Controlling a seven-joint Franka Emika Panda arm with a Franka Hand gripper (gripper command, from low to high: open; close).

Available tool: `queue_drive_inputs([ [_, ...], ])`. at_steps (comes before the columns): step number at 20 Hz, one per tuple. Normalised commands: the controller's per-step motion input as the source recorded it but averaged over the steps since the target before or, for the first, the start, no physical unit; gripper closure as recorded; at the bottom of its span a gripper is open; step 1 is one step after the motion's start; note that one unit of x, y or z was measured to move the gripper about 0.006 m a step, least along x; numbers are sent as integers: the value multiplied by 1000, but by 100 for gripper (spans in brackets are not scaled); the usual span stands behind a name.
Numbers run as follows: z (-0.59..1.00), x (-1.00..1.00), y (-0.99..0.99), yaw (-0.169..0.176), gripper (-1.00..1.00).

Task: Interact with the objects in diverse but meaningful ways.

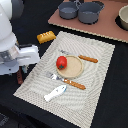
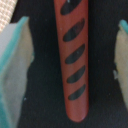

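Sausage [image 2: 73, 57] fills the middle of the wrist view, a reddish-brown stick with dark slanted grill marks, lying on a black surface between the two teal-edged fingers [image 2: 15, 70] of the gripper [image 2: 70, 65], which stand spread wide on either side of it with a clear gap to each (nothing is gripped). In the exterior view the gripper [image 1: 20, 75] hangs off the exterior view's left edge of the striped placemat [image 1: 95, 65], low over the dark table [image 1: 107, 102], with the sausage [image 1: 19, 77] showing just beneath it. On the mat, the red tomato [image 1: 61, 62] sits on a small round wooden plate [image 1: 74, 67]; the white fish [image 1: 55, 92] lies near the mat's front edge. The yellow-orange ridged block [image 1: 46, 36] rests just off the mat's far corner.
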Motion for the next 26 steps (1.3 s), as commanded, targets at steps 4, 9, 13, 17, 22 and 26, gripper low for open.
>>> queue_drive_inputs([
  [4, 1000, 36, 709, 3, -100],
  [9, 637, 179, 788, 106, -100],
  [13, 81, 162, 681, 125, -100],
  [17, -121, 7, 528, 169, -100],
  [22, -273, -189, 372, 224, -100],
  [26, -226, -303, 334, 242, -100],
])
